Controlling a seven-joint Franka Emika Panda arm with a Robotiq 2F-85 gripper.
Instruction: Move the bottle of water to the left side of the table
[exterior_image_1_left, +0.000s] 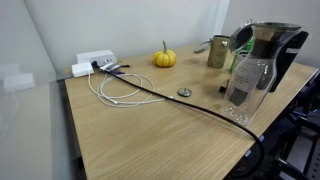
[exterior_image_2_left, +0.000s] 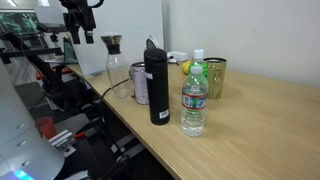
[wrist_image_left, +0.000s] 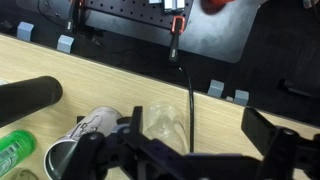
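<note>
In an exterior view the hand (exterior_image_2_left: 78, 16) hangs high near the far end of the surface (exterior_image_2_left: 262, 122), pointing down. In the wrist view its dark fingers (wrist_image_left: 264, 131) stand spread wide apart.

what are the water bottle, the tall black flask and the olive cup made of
Water bottle: clear thin plastic; you can see through its ribbed body. Black flask: opaque with a dull sheen, so coated metal or hard plastic; the look leaves it open. Cup: olive with a metallic shine, likely metal.
</note>
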